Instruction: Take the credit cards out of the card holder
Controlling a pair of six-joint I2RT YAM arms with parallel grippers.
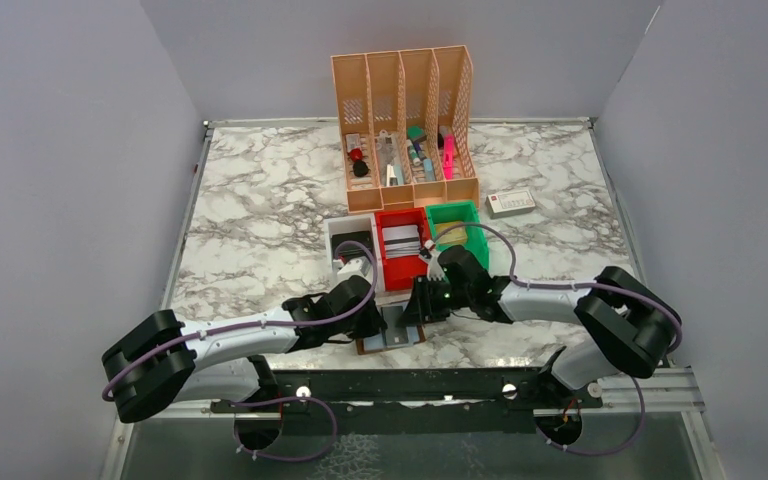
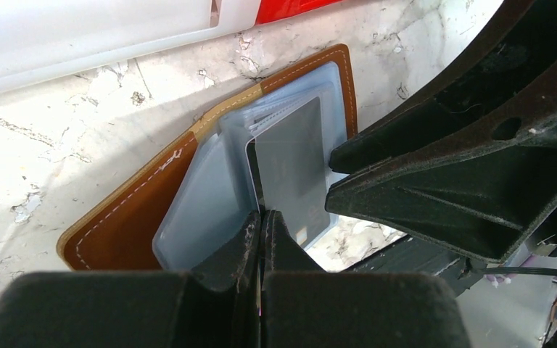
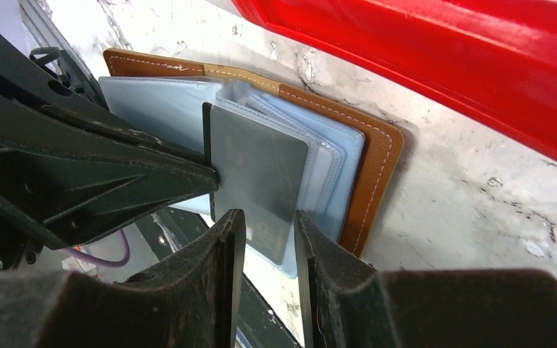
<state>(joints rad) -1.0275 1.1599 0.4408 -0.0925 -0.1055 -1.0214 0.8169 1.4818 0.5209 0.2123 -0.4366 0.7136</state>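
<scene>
The brown card holder (image 1: 390, 338) lies open on the marble near the front edge, its clear sleeves fanned up (image 2: 130, 217) (image 3: 377, 167). A dark grey credit card (image 2: 290, 167) (image 3: 261, 167) stands in the upper sleeve. My left gripper (image 1: 373, 322) (image 2: 262, 217) is shut on the bare edge of that card. Its fingers (image 3: 116, 174) show at the left of the right wrist view. My right gripper (image 1: 422, 300) (image 3: 268, 232) is open, with its jaws either side of the grey card's other edge and apart from it. Its fingers (image 2: 442, 181) fill the right of the left wrist view.
A red bin (image 1: 392, 275) (image 3: 442, 65) holding pale cards stands just behind the holder, between a white bin (image 1: 345, 232) (image 2: 80, 36) and a green bin (image 1: 457, 225). An orange file organiser (image 1: 405, 120) and a white box with a red end (image 1: 511, 203) stand farther back.
</scene>
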